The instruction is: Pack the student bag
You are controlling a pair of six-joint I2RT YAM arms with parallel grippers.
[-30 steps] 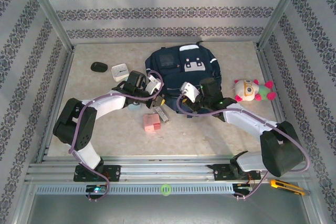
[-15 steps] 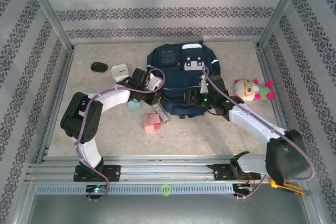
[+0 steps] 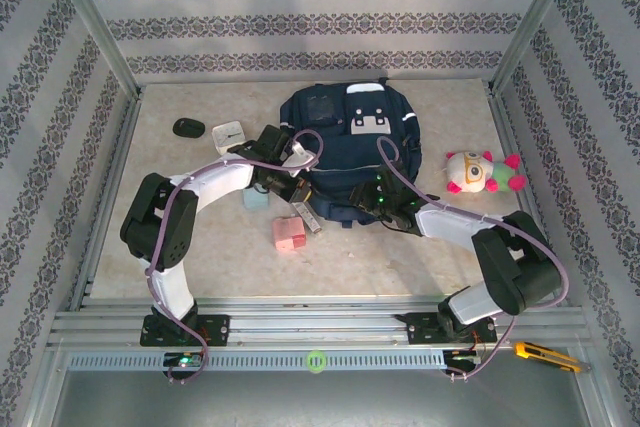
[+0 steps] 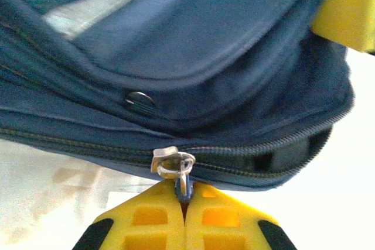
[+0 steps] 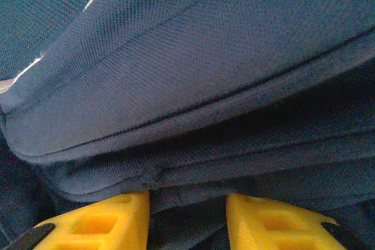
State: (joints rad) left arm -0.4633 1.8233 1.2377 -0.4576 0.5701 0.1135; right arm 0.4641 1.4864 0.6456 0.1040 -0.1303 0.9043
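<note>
The right arm has folded in, and the right tool (image 5: 187,212) now sits at the lower hem of the student bag (image 3: 345,132), upper centre of the surface (image 3: 400,257), likely bracing it for the zip. It stands partly apart, astride a fold. The left tool (image 4: 184,194) is pinched on the zip pull (image 4: 174,164).

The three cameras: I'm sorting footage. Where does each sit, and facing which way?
Top external: above, behind the bases, looking down at the table; left arm and right arm reach the backpack.
Left wrist: left arm, facing the zipper pull, left claw shut on it.
Right wrist: on the right arm, against backpack fabric; right claw open.
All share the backpack.
</note>
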